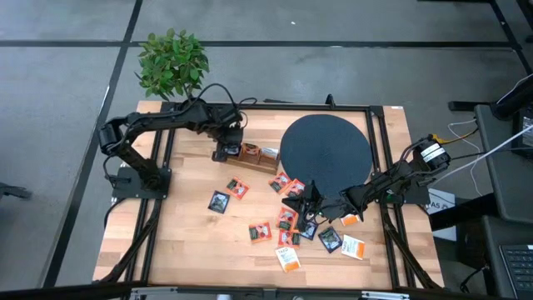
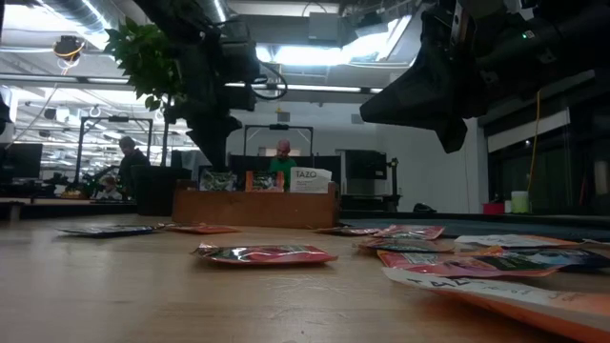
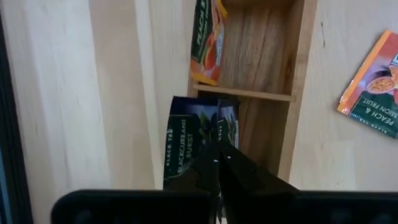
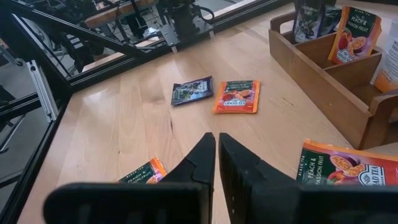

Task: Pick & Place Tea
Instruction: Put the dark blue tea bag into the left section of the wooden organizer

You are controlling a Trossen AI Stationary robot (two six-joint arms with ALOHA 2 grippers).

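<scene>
- My left gripper (image 3: 219,163) hangs over the end compartment of the wooden tray (image 1: 254,156), its fingers pinched tight on a dark blackcurrant sachet (image 3: 198,140) that stands upright in that compartment.
- The next compartment holds an orange peach sachet (image 3: 208,40), standing on edge against the tray wall.
- My right gripper (image 4: 216,149) is above the desk (image 1: 191,233), near the front edge of the black disc (image 1: 325,154); its fingers are nearly together and hold nothing.
- Loose sachets (image 1: 287,218) lie scattered flat on the desk in front of the tray and the disc, several just beside my right gripper.
- A dark sachet (image 4: 191,90) and an orange one (image 4: 237,96) lie side by side farther off.
- A potted plant (image 1: 171,62) stands at the desk's far corner.
</scene>
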